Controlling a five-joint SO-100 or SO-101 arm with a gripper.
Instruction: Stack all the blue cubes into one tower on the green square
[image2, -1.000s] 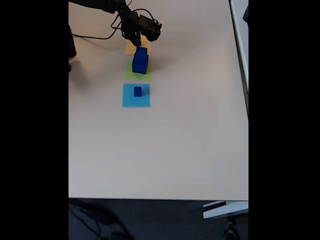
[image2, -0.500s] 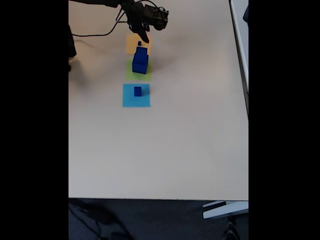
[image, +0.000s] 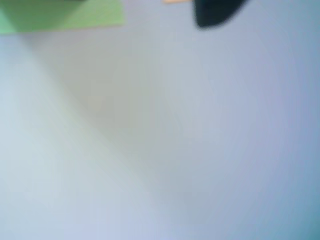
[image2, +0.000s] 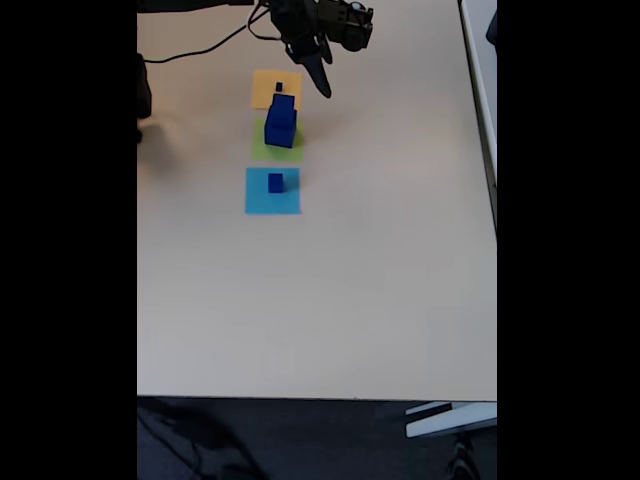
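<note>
In the fixed view a large blue cube stands on the green square, with a smaller blue cube stacked on top of it. A tiny blue cube sits on the orange square behind them. Another small blue cube rests on the light-blue square in front. My gripper hangs above and to the right of the stack, open and holding nothing. The blurred wrist view shows a corner of the green square and one dark fingertip.
The arm and its black cable cross the table's far left corner. The beige table stretches wide toward the near edge and the right. A dark object sits at the left edge.
The gripper has let go of the smaller cube on the large one and has lifted away up and to the right. The cubes have stayed put.
</note>
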